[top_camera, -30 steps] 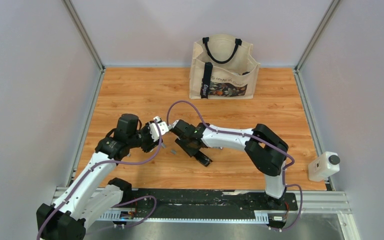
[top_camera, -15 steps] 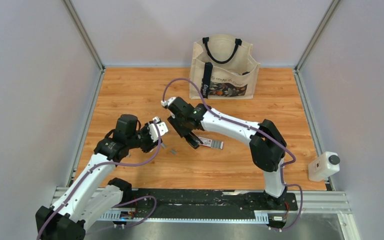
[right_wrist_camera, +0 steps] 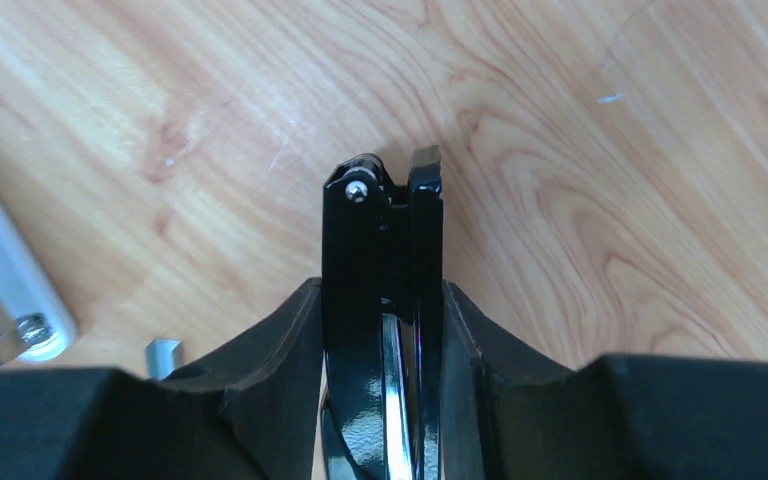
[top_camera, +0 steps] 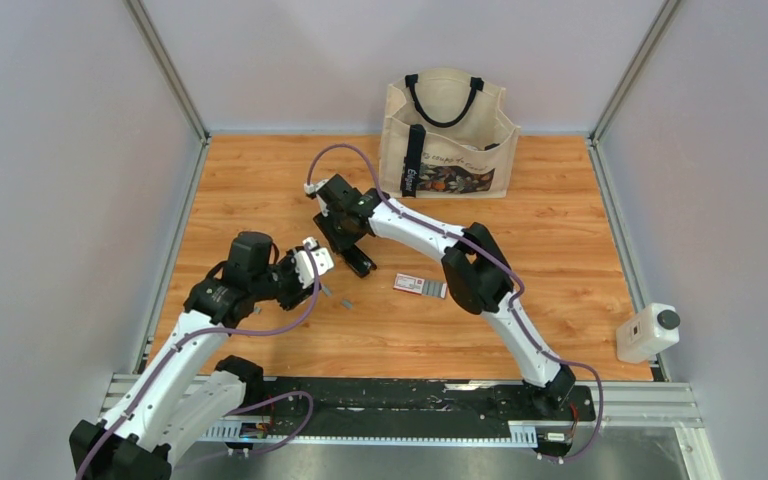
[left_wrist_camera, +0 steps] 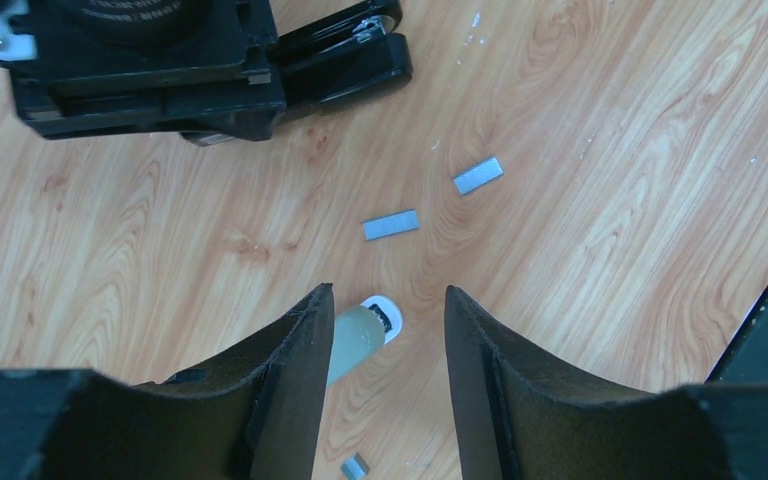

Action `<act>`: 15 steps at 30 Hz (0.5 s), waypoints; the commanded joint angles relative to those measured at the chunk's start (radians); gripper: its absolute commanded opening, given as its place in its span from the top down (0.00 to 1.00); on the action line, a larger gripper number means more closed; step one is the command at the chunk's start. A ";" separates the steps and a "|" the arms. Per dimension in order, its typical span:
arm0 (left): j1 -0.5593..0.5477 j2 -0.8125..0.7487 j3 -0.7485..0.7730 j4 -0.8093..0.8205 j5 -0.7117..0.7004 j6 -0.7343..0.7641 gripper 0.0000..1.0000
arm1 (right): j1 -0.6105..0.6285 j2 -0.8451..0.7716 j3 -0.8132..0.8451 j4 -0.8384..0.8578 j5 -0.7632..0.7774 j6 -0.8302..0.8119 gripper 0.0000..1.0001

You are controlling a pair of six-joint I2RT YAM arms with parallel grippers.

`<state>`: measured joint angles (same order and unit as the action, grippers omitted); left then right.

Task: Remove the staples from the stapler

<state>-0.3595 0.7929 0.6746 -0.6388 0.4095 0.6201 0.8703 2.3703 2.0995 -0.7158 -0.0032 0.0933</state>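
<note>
The black stapler [right_wrist_camera: 382, 230] is clamped edge-on between my right gripper's [right_wrist_camera: 382, 292] fingers, its tip just over the wood. From above, that gripper [top_camera: 345, 236] is left of centre, with the stapler [top_camera: 360, 264] sticking out toward me. Short grey staples [left_wrist_camera: 391, 224] [left_wrist_camera: 478, 175] [left_wrist_camera: 355, 465] lie loose on the table below my left gripper [left_wrist_camera: 388, 300], which hangs open above them. A small pale piece with a white end [left_wrist_camera: 365, 335] shows beside its left finger; I cannot tell what it is. The staples [top_camera: 326, 290] [top_camera: 345, 302] sit just right of the left gripper [top_camera: 318, 262].
A small flat box with a red-and-white label [top_camera: 420, 286] lies right of the staples. A beige tote bag [top_camera: 447, 135] stands at the back. A white device [top_camera: 648, 332] sits off the table's right edge. Grey walls close in on three sides.
My right arm has swung back and to the left, carrying the stapler away from the labelled box, which now lies uncovered. The left arm has barely moved.
</note>
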 commanded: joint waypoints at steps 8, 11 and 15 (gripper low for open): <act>0.008 -0.006 0.022 -0.032 0.045 0.035 0.46 | -0.017 0.127 0.208 0.079 -0.118 0.048 0.51; 0.007 0.003 0.006 -0.025 0.046 0.049 0.45 | -0.019 0.119 0.217 0.082 -0.120 0.062 0.24; 0.008 0.029 0.000 -0.012 0.046 0.085 0.44 | -0.033 0.048 0.163 0.091 -0.113 0.071 0.09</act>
<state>-0.3576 0.8043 0.6746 -0.6693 0.4282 0.6525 0.8482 2.5000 2.2639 -0.6712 -0.1009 0.1444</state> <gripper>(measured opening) 0.554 0.878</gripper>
